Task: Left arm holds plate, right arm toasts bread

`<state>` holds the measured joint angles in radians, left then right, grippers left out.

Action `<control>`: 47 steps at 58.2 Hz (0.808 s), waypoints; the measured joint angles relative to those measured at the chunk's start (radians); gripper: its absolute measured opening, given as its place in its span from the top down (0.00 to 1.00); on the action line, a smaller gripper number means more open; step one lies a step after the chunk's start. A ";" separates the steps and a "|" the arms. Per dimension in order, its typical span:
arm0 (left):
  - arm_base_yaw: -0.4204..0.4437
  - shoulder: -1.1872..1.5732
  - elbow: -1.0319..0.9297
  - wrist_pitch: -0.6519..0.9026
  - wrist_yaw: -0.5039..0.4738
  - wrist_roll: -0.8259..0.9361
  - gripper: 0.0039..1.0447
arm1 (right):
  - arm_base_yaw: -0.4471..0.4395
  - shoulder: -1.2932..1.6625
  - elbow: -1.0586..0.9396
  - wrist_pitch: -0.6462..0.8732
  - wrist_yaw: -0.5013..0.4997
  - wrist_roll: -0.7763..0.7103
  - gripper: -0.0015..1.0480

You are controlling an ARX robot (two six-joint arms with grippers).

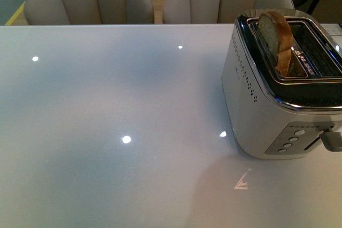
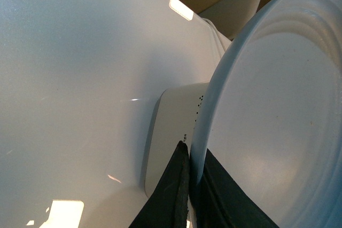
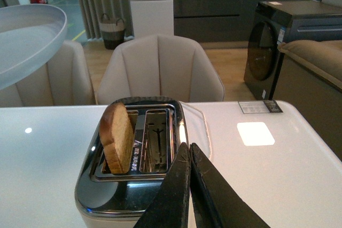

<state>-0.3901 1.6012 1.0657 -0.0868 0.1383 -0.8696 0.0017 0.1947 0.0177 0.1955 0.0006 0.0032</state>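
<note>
On the white surface [image 1: 107, 132] stands one silver toaster [image 1: 256, 94] with two slots. The single slice of bread [image 1: 277, 38] stands in the slot on the robot's left, apparently leaning on the slot's edge, its rounded tan-crusted top well out and its speckled light brown face showing. One glossy pale blue-grey plate [image 2: 278, 105] hangs above the surface, its raised rim pinched between the left fingers [image 2: 171, 196], while the right fingers [image 3: 173, 196] are pressed together on nothing, near the toaster.
</note>
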 joint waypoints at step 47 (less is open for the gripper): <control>-0.001 -0.001 0.000 0.000 0.000 0.000 0.97 | 0.000 -0.189 0.000 -0.194 0.000 0.000 0.32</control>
<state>-0.3912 1.6005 1.0657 -0.0868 0.1387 -0.8696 0.0017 0.0059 0.0181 0.0017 0.0006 0.0029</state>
